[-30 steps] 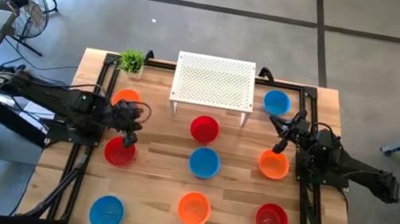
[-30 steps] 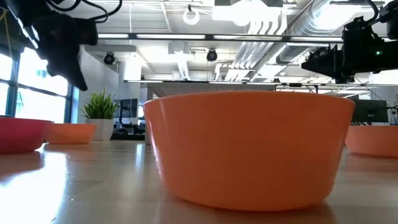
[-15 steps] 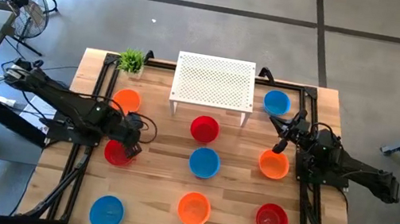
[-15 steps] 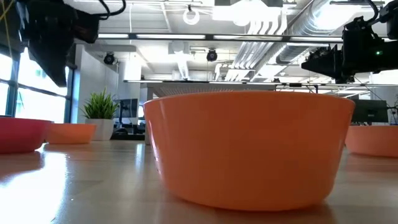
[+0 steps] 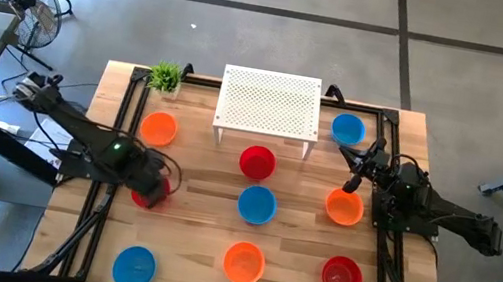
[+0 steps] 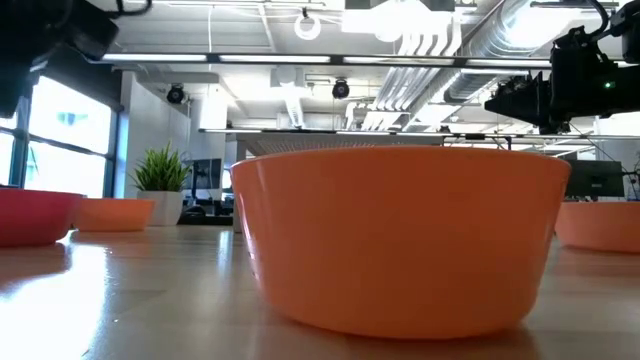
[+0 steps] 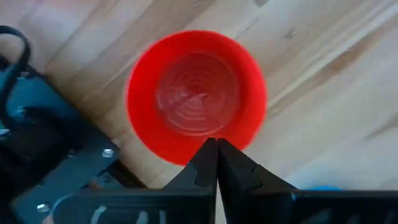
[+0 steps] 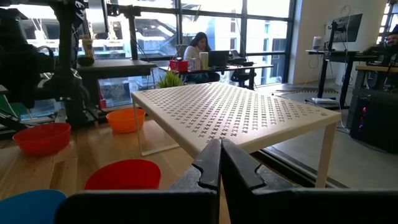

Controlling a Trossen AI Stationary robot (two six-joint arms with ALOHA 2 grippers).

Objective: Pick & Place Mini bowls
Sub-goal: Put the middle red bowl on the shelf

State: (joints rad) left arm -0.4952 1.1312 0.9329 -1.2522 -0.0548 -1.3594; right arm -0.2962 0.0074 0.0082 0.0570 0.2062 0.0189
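Several mini bowls in red, blue and orange stand apart on their bases on the wooden table. My left gripper (image 5: 154, 187) (image 7: 216, 145) is shut and points down over a red bowl (image 5: 146, 195) (image 7: 196, 93) at the table's left. In the left wrist view its tips stand in front of the bowl's rim. My right gripper (image 5: 345, 157) (image 8: 219, 148) is shut and waits at the table's right, between a blue bowl (image 5: 347, 129) and an orange bowl (image 5: 343, 207). It faces the white stand (image 8: 236, 112).
The white perforated stand (image 5: 270, 103) sits at the far middle, with a small green plant (image 5: 167, 76) at the far left corner. Other bowls: orange (image 5: 159, 128), red (image 5: 256, 162), blue (image 5: 257, 205), orange (image 5: 243, 263) (image 6: 400, 240), red (image 5: 341, 277), blue (image 5: 133, 267). Black rails (image 5: 117, 140) line both sides.
My left gripper has swung toward the table's near edge, from beside the far-left orange bowl to above the red bowl. That orange bowl now shows whole. In the low view the left arm has slid out toward the picture's left. The bowls have stayed put.
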